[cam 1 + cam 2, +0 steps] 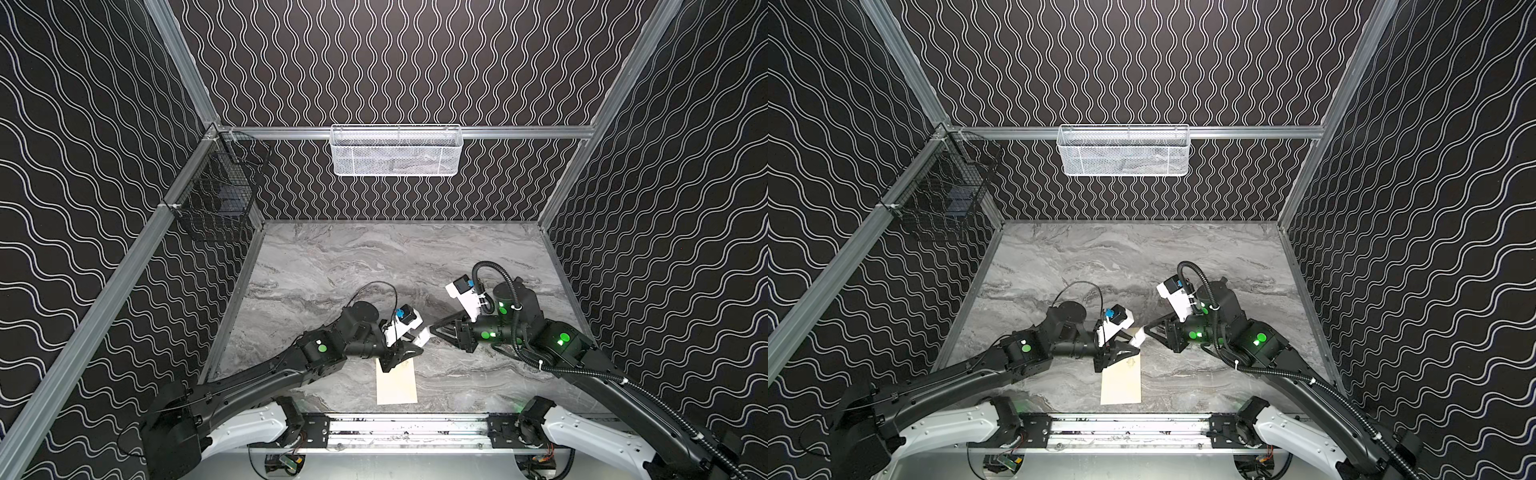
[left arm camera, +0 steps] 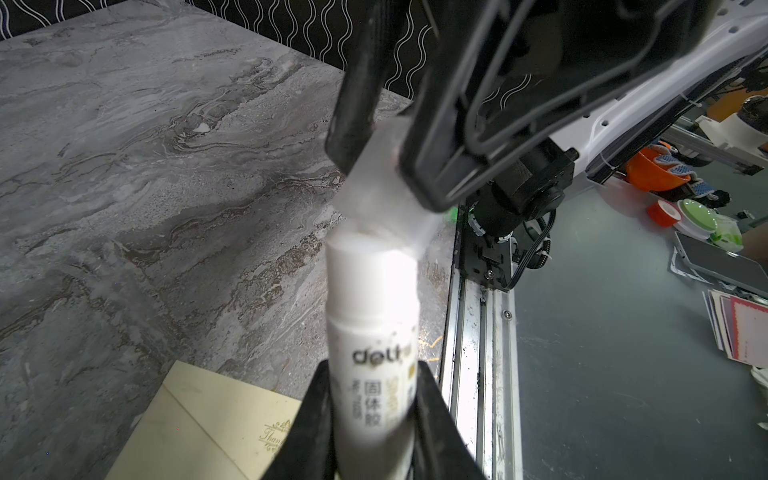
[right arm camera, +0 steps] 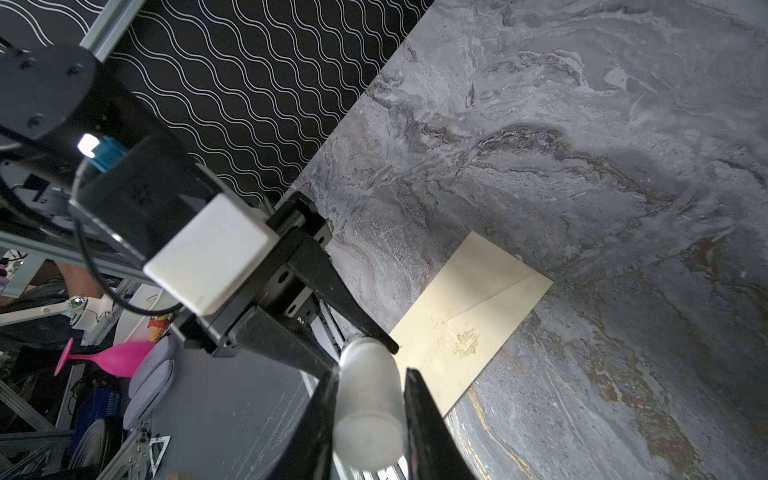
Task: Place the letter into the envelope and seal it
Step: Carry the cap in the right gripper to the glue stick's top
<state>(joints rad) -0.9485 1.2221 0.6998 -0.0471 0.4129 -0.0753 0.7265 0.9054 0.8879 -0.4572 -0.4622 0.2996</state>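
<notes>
Marble tabletop [image 1: 332, 257]: bare grey stone toward the back wall and both sides; the arms crowd the front middle.
Front edge: envelope [image 1: 397, 384] lies flat just short of the metal rail [image 1: 407, 430], emblem side up.
Left end effector [image 2: 370, 374]: clamped on the glue stick [image 2: 372, 316], raised over the envelope's far end.
Right end effector [image 3: 370, 382]: clamped on the stick's frosted cap [image 3: 368, 399], facing the left one, clear of the envelope.
White mesh basket [image 1: 395, 151]: contents unclear.
Black wire basket [image 1: 216, 195]: something dark, indistinct.

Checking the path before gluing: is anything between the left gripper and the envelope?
Nothing visible: the envelope lies bare, partly under the left gripper, which holds the glue stick; the right gripper grips its cap.
</notes>
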